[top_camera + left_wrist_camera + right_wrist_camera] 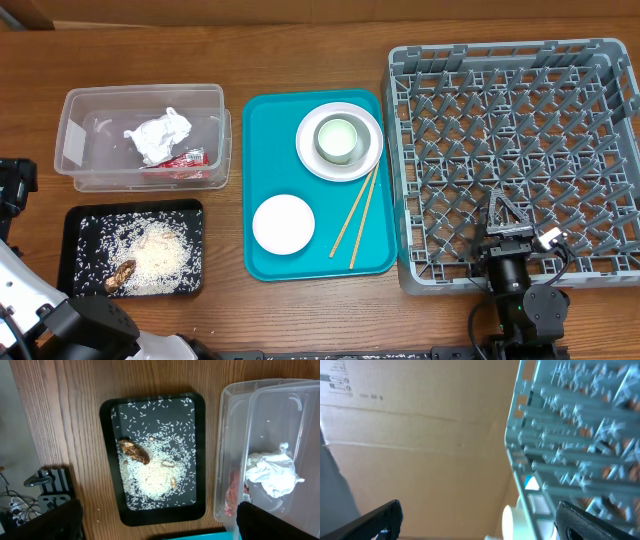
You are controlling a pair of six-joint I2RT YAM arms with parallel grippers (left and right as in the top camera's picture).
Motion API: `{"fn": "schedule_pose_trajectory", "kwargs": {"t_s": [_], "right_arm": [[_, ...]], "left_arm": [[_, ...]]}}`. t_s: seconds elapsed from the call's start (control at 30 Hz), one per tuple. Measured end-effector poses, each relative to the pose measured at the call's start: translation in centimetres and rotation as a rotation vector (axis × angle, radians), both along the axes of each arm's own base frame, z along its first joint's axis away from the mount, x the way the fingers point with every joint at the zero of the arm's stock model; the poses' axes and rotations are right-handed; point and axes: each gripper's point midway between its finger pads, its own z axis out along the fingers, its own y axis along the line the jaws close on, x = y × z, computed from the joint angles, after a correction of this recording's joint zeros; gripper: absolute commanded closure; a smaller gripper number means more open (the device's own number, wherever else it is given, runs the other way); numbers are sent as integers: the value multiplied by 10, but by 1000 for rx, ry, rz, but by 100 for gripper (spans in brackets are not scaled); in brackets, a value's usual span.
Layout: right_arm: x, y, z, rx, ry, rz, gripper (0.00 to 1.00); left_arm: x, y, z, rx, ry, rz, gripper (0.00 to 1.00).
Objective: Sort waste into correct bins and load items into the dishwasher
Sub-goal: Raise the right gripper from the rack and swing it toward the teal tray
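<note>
Black right end effector (509, 208) agape | grey pegged lattice rack (398, 160)

A wooden table (300, 310) carries a clear tub (100, 97), a black tray (68, 250) just beside it, a teal tray (268, 150) mid-table, and a grey rack (396, 150) at the right.

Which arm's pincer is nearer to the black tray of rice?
Left. The left pincer frames the black tray from above in its wrist view. The right pincer sits over the grey dish rack, across the teal serving tray from it.
</note>
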Motion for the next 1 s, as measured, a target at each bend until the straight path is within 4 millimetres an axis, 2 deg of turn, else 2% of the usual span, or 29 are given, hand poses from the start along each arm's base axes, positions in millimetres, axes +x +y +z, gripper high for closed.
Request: {"fn": "schedule_pose_trajectory", "kwargs": {"t_s": [0.23, 0.43, 0.67, 0.87, 1.0], "right_arm": [[-4, 18, 26, 52, -96, 108, 0], [-9, 24, 47, 61, -182, 147, 0], [-27, 24, 103, -6, -439, 148, 0], [-23, 23, 96, -133, -419, 114, 0], [-28, 19, 116, -213, -453, 75, 0]], "left_arm": [[0, 0, 0, 0, 0, 0, 0], [0, 0, 0, 0, 0, 0, 0], [0, 0, 0, 0, 0, 0, 0], [0, 0, 0, 0, 0, 0, 0], [0, 0, 0, 0, 0, 0, 0]]}}
